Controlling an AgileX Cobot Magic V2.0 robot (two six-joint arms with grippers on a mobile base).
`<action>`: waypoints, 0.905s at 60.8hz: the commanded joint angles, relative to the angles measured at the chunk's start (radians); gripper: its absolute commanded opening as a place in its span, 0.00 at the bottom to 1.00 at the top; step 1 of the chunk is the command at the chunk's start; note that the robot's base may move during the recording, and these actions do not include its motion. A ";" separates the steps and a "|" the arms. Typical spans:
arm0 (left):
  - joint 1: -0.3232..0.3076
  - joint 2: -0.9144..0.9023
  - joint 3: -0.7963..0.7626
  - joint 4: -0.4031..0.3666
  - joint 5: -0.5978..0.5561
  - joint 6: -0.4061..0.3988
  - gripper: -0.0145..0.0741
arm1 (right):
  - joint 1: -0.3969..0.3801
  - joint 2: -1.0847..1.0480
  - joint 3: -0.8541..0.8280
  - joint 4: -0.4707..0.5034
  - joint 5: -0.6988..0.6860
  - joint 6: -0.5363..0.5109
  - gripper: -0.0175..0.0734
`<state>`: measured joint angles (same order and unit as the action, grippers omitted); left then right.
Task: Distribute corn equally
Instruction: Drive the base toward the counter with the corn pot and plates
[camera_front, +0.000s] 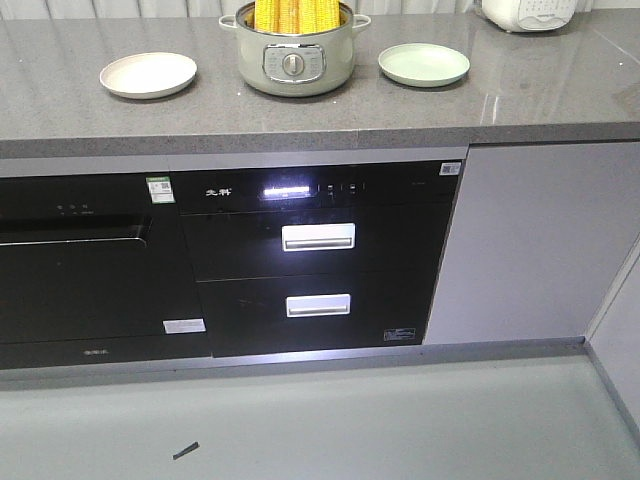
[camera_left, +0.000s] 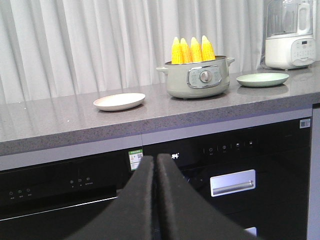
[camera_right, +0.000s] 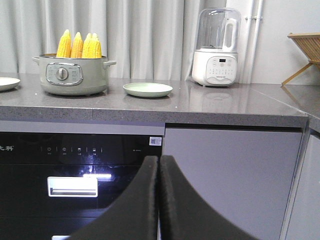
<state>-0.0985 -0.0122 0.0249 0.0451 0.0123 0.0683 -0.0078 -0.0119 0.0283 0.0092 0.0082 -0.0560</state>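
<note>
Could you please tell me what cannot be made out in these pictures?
Corn: lower halves hidden inside the pot in all views; the front view's top edge cuts off the tips.
Blender: the front view's top edge leaves only its base.
Oven sticker: print too small to read.
</note>
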 joint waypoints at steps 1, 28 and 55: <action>-0.002 -0.014 0.010 -0.011 -0.075 -0.010 0.16 | -0.001 -0.007 0.011 -0.003 -0.080 -0.007 0.18; -0.002 -0.014 0.010 -0.011 -0.075 -0.010 0.16 | -0.001 -0.007 0.011 -0.003 -0.080 -0.007 0.18; -0.002 -0.014 0.010 -0.011 -0.075 -0.010 0.16 | -0.001 -0.007 0.011 -0.003 -0.080 -0.007 0.18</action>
<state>-0.0985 -0.0122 0.0249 0.0451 0.0123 0.0683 -0.0078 -0.0119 0.0283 0.0092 0.0082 -0.0560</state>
